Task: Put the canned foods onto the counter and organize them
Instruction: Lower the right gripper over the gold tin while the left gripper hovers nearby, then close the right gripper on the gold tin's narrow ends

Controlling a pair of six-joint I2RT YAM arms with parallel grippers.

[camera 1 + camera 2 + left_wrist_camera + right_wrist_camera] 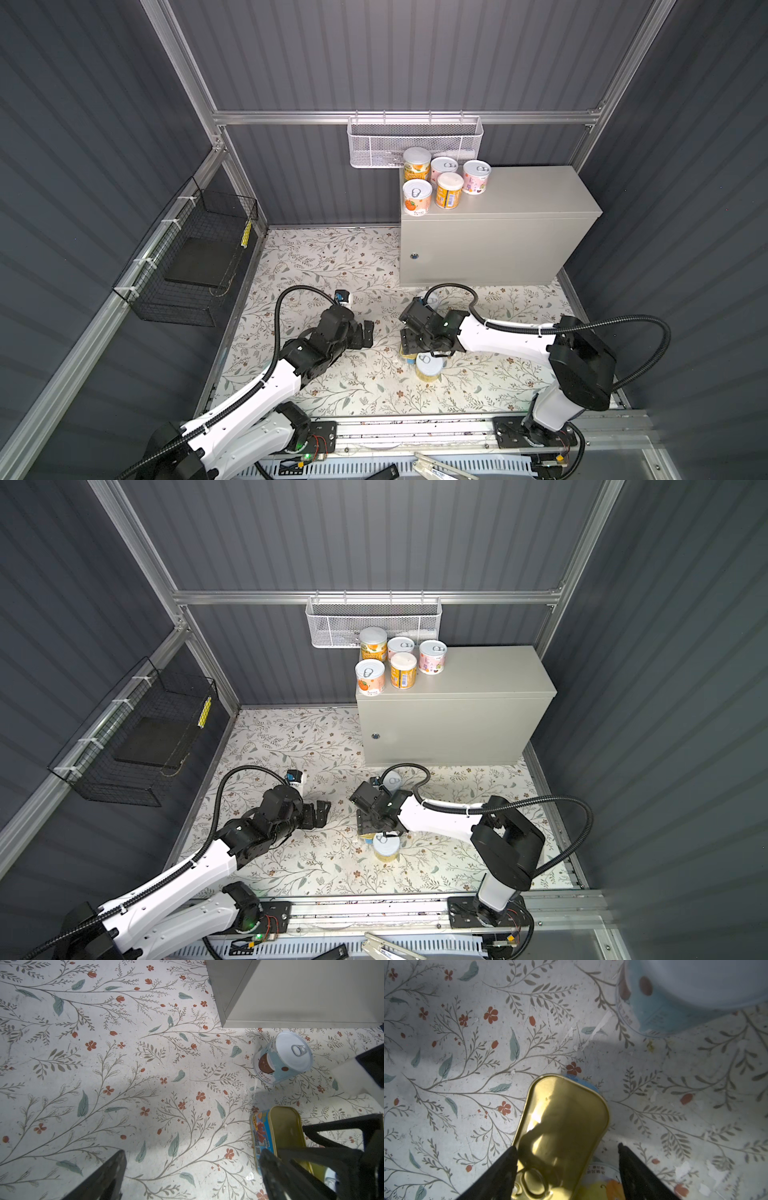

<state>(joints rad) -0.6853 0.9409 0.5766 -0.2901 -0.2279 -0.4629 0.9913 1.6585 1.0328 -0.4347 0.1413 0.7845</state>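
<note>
Both top views: five tins [449,189] at the left end of the cabinet [523,195] top; left hand [368,333] spread wide, empty. Left wrist: pale-blue tin [283,1057] upright on the tabletop [104,1043] near the cabinet. Right wrist: right hand [566,1147] unclenched astride the gold-topped tin [562,1113]; one finger apart from it.

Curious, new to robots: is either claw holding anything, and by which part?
Nothing is clamped. The right gripper straddles the gold-topped tin at its pull-tab end, jaws open; the left gripper is open and empty.
</note>
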